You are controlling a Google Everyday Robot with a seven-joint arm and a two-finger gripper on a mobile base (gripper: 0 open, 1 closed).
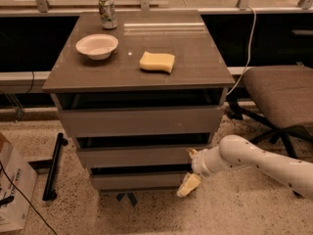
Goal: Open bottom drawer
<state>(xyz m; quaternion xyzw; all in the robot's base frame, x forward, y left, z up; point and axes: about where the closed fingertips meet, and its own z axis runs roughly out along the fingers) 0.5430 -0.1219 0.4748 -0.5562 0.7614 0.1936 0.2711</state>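
Speckled floor nearest, with cardboard box (12, 190) cut off at lower left and black bar (53, 168) lying beside it. White arm (264, 163) low over floor from the right, cut off at frame edge. Gripper (190, 169) at right end of bottom drawer (137, 180), spread wide, holding nothing. One yellowish fingertip (188, 185) just beside that drawer's right corner, contact unclear; other fingertip up by middle drawer (137, 156). Bottom drawer lowest of three grey fronts, just above floor. Top drawer (142, 121) widest. Dark gaps above each front, insides too dark to read. On cabinet top (195, 58): sponge (157, 62) mid, white bowl (97, 45) left, can (107, 6) back left. Chair (279, 94) at right, partly cut off. White cable (247, 53) hanging behind.
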